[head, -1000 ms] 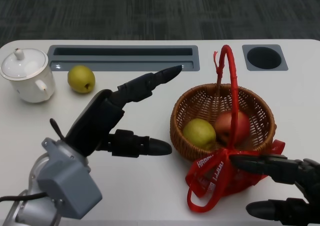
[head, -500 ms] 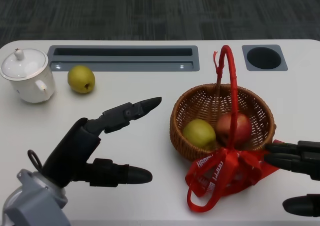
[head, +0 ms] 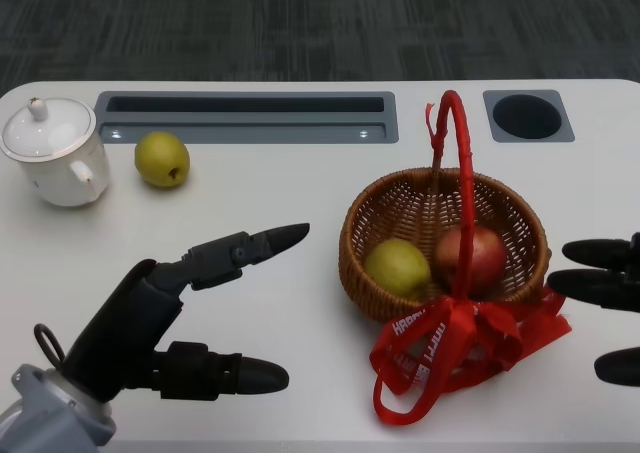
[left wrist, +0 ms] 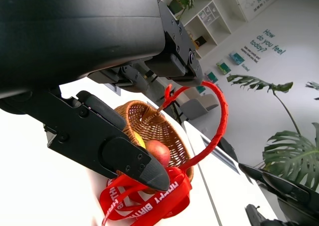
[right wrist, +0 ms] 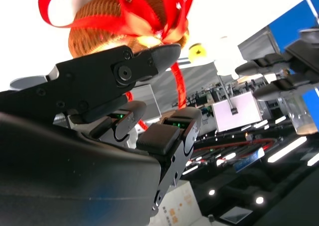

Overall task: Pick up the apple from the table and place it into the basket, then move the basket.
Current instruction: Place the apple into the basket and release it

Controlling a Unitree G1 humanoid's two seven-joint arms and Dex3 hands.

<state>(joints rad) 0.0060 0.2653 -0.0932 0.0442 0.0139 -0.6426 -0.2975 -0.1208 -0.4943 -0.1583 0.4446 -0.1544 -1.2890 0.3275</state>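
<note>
Both my hands have drawn back, empty, fingers spread: left hand (head: pixel 150 323), right hand (head: pixel 605 298). Light, stiff round wicker basket (head: pixel 520 223); I'd grip its red arched handle (head: pixel 466 163).

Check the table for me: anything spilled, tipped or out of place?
Nothing spilled or tipped. The wicker basket stands upright holding a red apple and a green fruit. Its red ribbon trails loosely over the table in front.
</note>
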